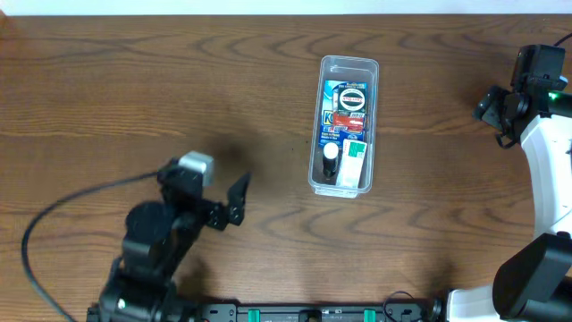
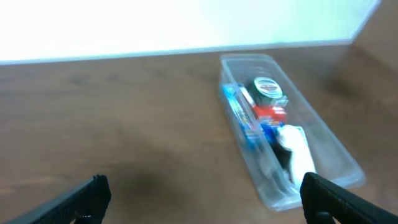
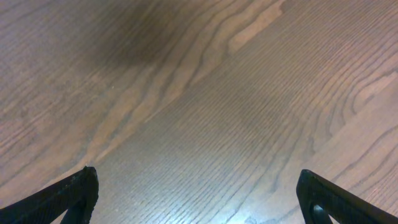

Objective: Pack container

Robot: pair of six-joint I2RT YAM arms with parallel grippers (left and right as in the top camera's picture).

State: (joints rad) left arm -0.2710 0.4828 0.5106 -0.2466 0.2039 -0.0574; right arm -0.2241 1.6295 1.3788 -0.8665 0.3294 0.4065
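Observation:
The container is a long clear tub lying lengthwise in the middle of the table. Inside it are a blue snack box with a round label, a white box and a small black-and-white item. The left wrist view has the container at the right, its near end beside my right fingertip. My left gripper stands open over bare wood, left of the tub, holding nothing. My right gripper is open at the table's right side, above bare wood.
A black cable loops from the left arm across the front left of the wooden table. The right arm's white body stands along the right edge. A pale wall lies beyond the table's far edge.

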